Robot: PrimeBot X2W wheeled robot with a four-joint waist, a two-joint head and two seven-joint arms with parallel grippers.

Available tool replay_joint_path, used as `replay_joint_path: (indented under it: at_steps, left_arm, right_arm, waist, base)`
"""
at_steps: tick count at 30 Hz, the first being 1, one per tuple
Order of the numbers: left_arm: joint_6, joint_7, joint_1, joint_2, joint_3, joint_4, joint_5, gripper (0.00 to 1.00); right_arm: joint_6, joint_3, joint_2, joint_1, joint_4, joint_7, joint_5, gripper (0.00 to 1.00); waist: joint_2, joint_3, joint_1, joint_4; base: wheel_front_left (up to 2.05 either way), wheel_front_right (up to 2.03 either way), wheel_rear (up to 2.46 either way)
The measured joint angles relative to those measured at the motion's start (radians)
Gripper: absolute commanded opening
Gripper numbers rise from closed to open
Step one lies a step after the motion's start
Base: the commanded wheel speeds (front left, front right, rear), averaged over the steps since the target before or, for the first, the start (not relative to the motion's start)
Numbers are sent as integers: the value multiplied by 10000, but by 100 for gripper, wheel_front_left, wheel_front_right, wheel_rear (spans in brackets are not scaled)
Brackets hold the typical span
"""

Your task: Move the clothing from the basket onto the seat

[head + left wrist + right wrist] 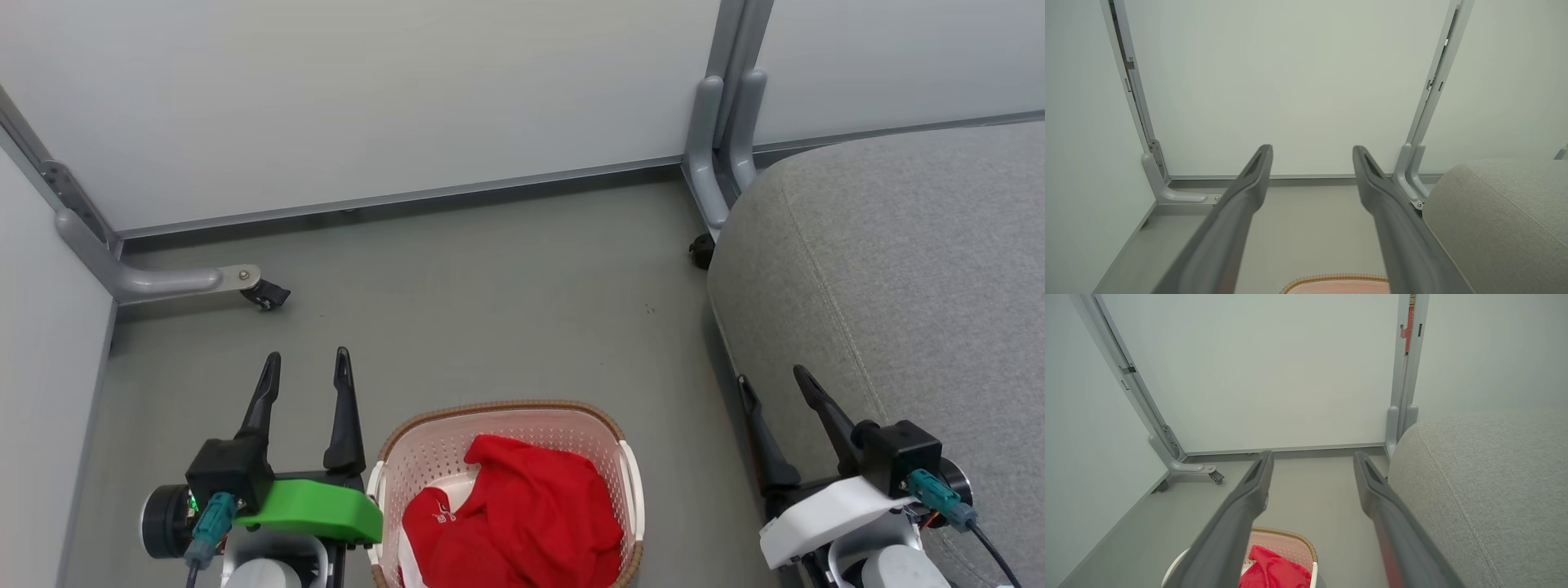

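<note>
1. Head view: the red jersey (522, 510) lies crumpled inside the laundry basket (498, 406), heaped toward its near side with a white panel showing at the left. Nothing grips it, so the lift has not yet begun.
2. My left pincer (308, 355) hovers just left of the basket, and my right pincer (771, 374) sits at the left edge of the sofa seat (898, 269). Both have their fingers spread wide and empty, pointing toward the partition wall (367, 98). I read this as a ready stance, since the basket stands between them and either arm could dip in.
3. The basket stands on the grey floor (490, 286), near the seat's left edge with a strip of bare floor between them. I judge it was set that close to keep the carry short.
4. Edges: the brown woven rim (571, 406) stands higher than the cloth. I would have to come down over it from above and raise the jersey clear before swinging right. Soft fabric may trail and catch on the rim or a white handle.
5. Room: the seat's rounded edge rises well above the floor, and its grey top is broad and bare, so it should be an easy place to drop the jersey.
6. Beyond the basket the floor runs open to the wall. The partition foot (204, 282) at the floor's far left corner and the post (718, 163) by the seat's far corner are well apart from my likely path.
</note>
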Motion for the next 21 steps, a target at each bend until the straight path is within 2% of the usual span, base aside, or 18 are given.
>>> replay_joint_path:
  at_steps: [14,21]
  left_arm:
    - [-426,-295,93,6,-94,754,238,100]
    - [-472,-397,89,6,-238,869,180,100]
  right_arm:
    - [0,245,-10,-11,240,-282,-731,100]
    - [0,334,-12,-14,267,-384,-945,100]
  waist:
    - [0,-71,0,6]
    - [0,-108,0,31]
  base:
    - [0,0,0]
    - [0,0,0]
